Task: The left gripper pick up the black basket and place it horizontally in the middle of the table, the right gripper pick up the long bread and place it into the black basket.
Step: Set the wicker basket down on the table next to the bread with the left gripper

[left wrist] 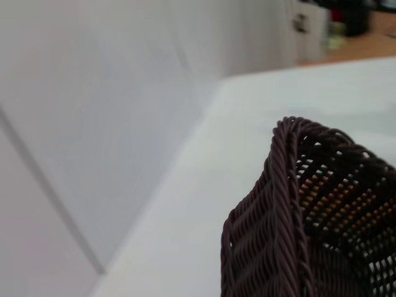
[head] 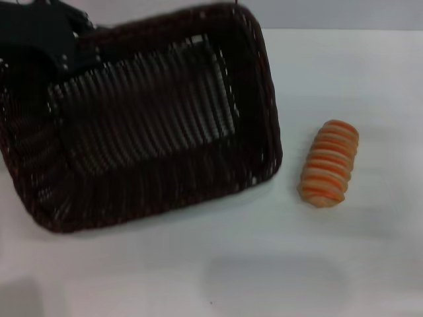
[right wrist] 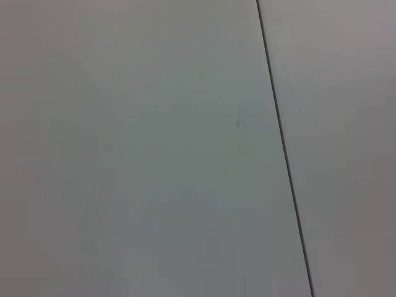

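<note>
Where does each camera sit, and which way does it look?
Head view: from the robot's head, looking down at the table, with the basket and the bread to its right; the left gripper shows dark at the basket's far left corner.
Left wrist view: on the left arm, looking across the basket's rim and the table to a wall; no fingers show.
Right wrist view: on the right arm, facing a plain pale surface with one dark line; nothing of the robot shows.
Shared: head and left wrist both show the basket.

Left hand (head: 49, 39) at far left, fingers hidden.
</note>
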